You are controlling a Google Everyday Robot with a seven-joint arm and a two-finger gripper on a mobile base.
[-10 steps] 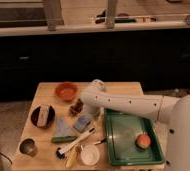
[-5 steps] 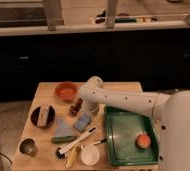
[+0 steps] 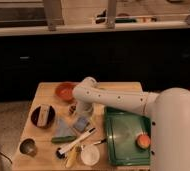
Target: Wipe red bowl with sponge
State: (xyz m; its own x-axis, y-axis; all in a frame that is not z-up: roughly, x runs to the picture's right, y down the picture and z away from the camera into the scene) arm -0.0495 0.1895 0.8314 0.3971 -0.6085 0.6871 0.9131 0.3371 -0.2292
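The red bowl (image 3: 65, 91) is a small round orange-red bowl at the back left of the wooden table (image 3: 48, 90). The sponge (image 3: 81, 123) is a small light blue-grey block lying on the table below and right of the bowl. My white arm reaches in from the right, and my gripper (image 3: 82, 110) hangs down from its bent wrist, between the bowl and the sponge and just above the sponge. The wrist hides the fingers.
A black round dish (image 3: 43, 115) with a beige block sits at the left. A pale blue cloth (image 3: 63, 129), a green item, a white marker (image 3: 77, 141), a white cup (image 3: 90, 155) and a metal cup (image 3: 27, 147) lie in front. A green tray (image 3: 124, 137) holds an orange-red ball (image 3: 144, 141).
My arm has moved slightly left, bringing the gripper from just right of and above the sponge to just above it. The objects have not moved.
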